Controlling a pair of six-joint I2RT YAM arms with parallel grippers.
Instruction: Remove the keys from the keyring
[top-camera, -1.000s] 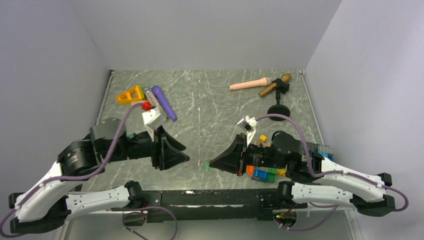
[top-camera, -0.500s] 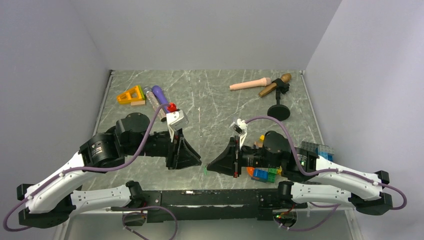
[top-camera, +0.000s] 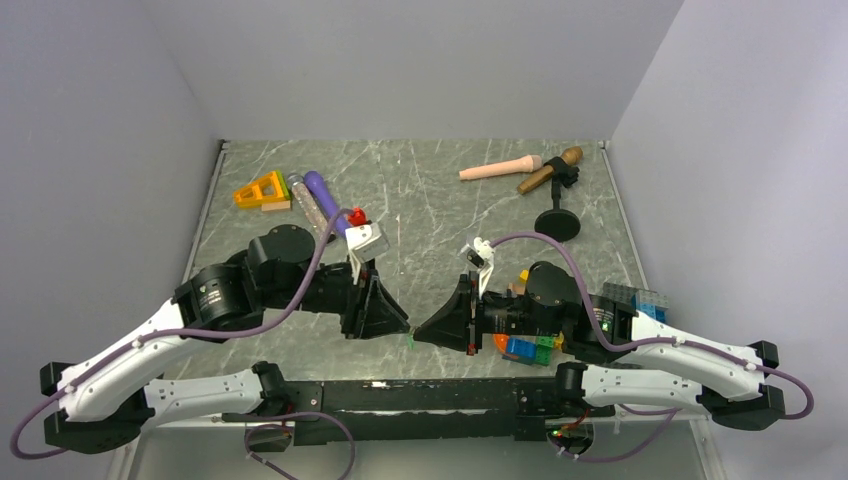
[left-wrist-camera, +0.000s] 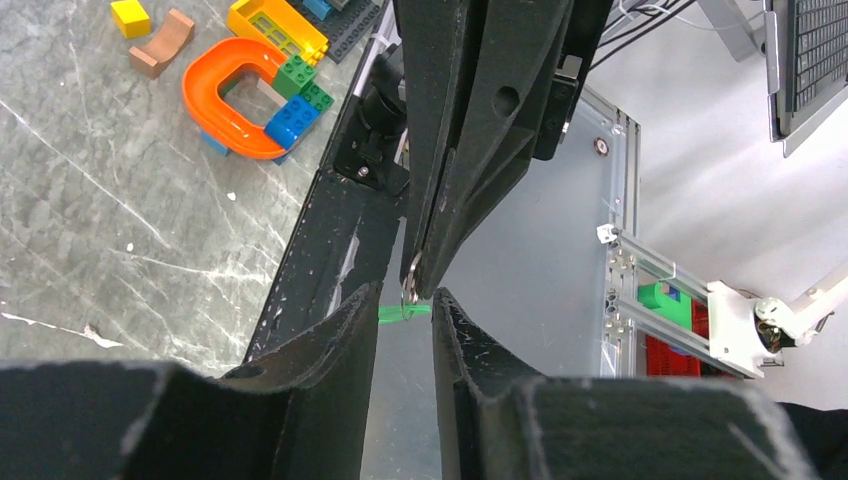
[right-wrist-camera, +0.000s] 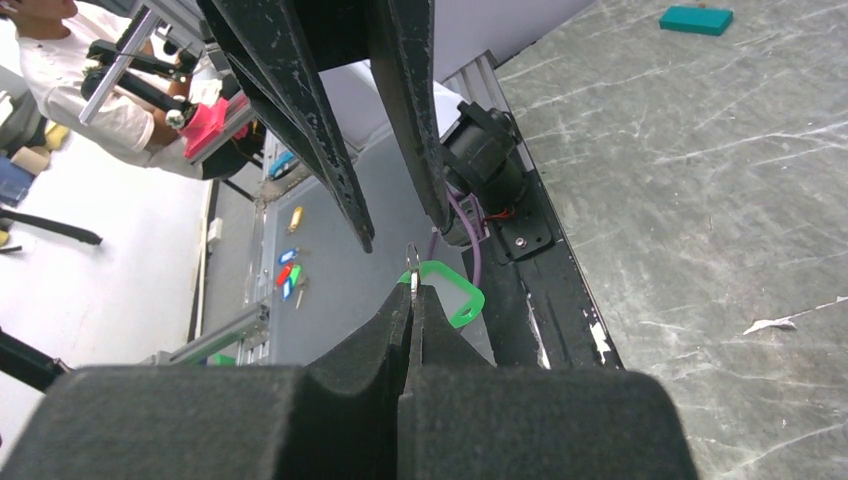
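Note:
My right gripper (right-wrist-camera: 411, 290) is shut on the thin metal keyring (right-wrist-camera: 412, 262) and holds it above the table's front edge. The bright green key (right-wrist-camera: 452, 290) hangs from the ring. It also shows in the left wrist view (left-wrist-camera: 400, 312) and the top view (top-camera: 411, 340). My left gripper (left-wrist-camera: 405, 300) is open, tip to tip with the right gripper (top-camera: 420, 330), and its fingers (left-wrist-camera: 358, 320) straddle the green key. The teal block (right-wrist-camera: 696, 18) lies loose on the table, hidden in the top view.
Coloured building blocks (top-camera: 525, 345) and an orange ring (left-wrist-camera: 235, 95) lie under the right arm. A microphone on a stand (top-camera: 552, 172) and a pink handle (top-camera: 500, 168) are at the back right. A purple cylinder (top-camera: 328, 202) and an orange triangle (top-camera: 262, 188) are at the back left.
My left arm has swung right and forward until its open fingers reach the ring and green key. The right gripper shifted slightly left early on, then stayed shut on the ring.

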